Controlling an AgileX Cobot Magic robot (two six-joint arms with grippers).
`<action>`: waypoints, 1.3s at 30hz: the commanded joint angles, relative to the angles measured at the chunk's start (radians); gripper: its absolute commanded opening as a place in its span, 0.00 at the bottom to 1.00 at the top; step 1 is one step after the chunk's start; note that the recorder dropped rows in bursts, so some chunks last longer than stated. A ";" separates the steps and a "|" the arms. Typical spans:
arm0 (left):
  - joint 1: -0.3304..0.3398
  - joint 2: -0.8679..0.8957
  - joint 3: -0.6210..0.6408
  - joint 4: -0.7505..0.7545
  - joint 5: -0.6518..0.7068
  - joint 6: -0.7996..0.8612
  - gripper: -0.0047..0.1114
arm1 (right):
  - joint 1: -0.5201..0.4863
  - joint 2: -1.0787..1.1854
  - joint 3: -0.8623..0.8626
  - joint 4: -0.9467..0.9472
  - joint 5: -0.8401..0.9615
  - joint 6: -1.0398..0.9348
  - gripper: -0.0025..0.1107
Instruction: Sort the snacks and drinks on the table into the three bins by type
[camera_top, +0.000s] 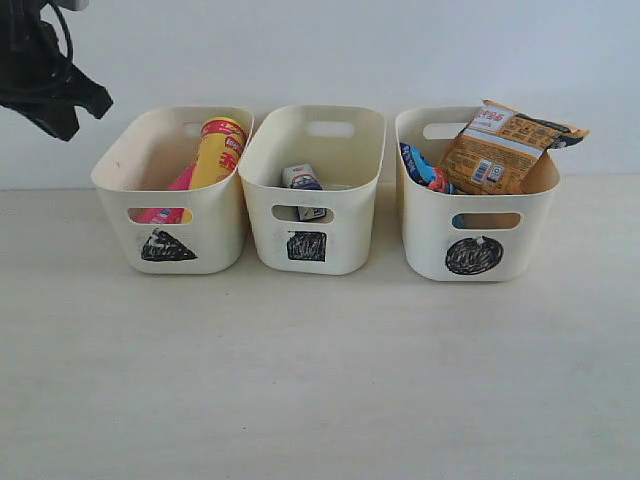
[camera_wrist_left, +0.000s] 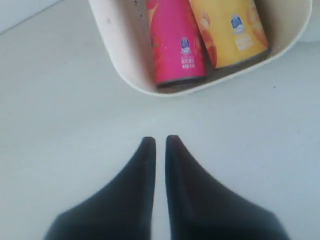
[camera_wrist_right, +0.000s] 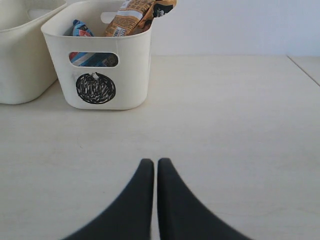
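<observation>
Left wrist view: pink tube (camera_wrist_left: 177, 42) and yellow tube (camera_wrist_left: 232, 30) lying in bin (camera_wrist_left: 126, 57) just ahead of left hand (camera_wrist_left: 159, 141); hand closed, empty, tilted down over worktop (camera_wrist_left: 60, 110).

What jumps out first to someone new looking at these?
The orange-brown packet catches the eye first, sticking out well above the rim of the circle bin on the right. Next is the yellow tube, propped at a tilt in the triangle bin on the left with the pink tube beside it. A small carton sits low in the square bin between them.
</observation>
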 joint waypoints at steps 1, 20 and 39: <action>0.002 -0.123 0.125 0.001 -0.022 -0.050 0.07 | -0.003 -0.005 0.004 -0.001 -0.005 -0.001 0.02; 0.002 -0.739 0.643 0.000 -0.186 -0.288 0.07 | -0.003 -0.005 0.004 -0.001 -0.005 -0.001 0.02; 0.002 -1.324 0.972 -0.019 -0.241 -0.323 0.07 | -0.003 -0.005 0.004 -0.001 -0.005 -0.001 0.02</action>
